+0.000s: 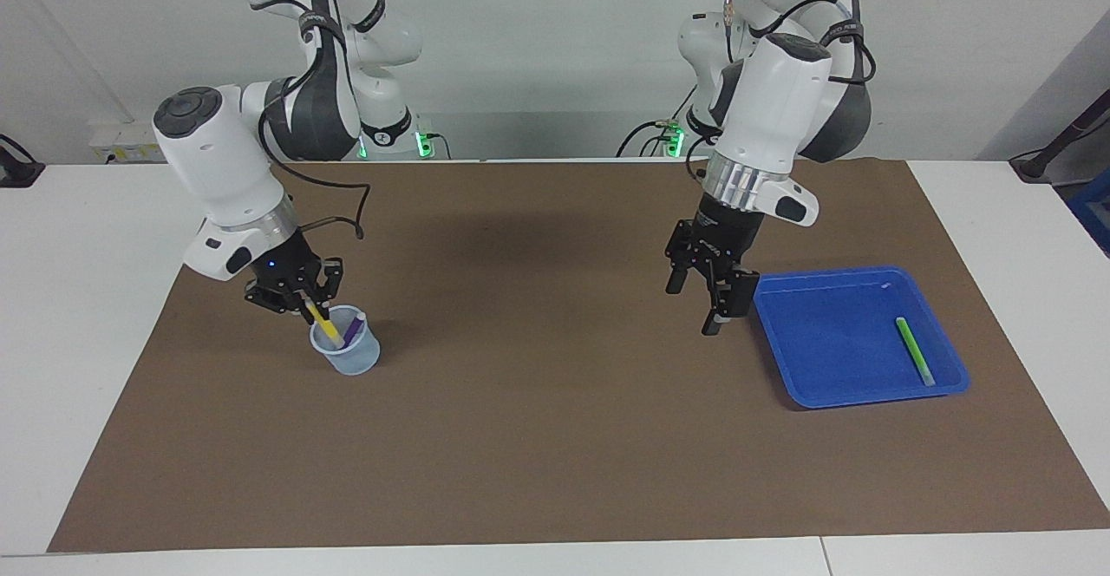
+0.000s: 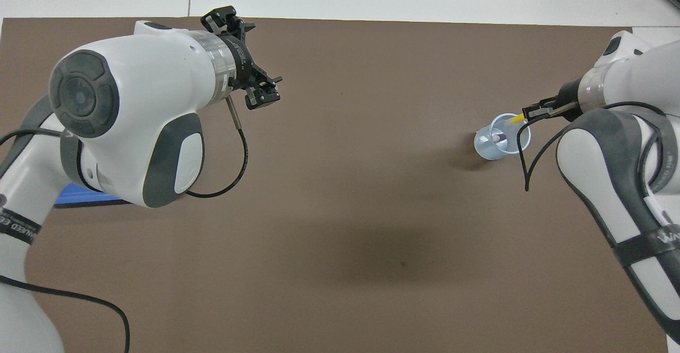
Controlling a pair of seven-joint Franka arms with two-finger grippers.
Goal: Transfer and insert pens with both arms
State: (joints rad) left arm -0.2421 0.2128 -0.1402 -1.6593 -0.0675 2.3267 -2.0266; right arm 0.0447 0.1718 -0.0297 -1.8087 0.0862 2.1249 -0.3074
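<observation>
My right gripper is shut on the yellow pen. The pen slants down, its lower end inside the clear cup toward the right arm's end of the mat. The purple pen leans inside the same cup. My left gripper hangs open and holds nothing, over the mat just beside the blue tray. The green pen lies flat in that tray. In the overhead view the left arm hides the green pen.
A brown mat covers the white table. In the overhead view only a sliver of the blue tray shows under the left arm. A black cable loops down from the left wrist.
</observation>
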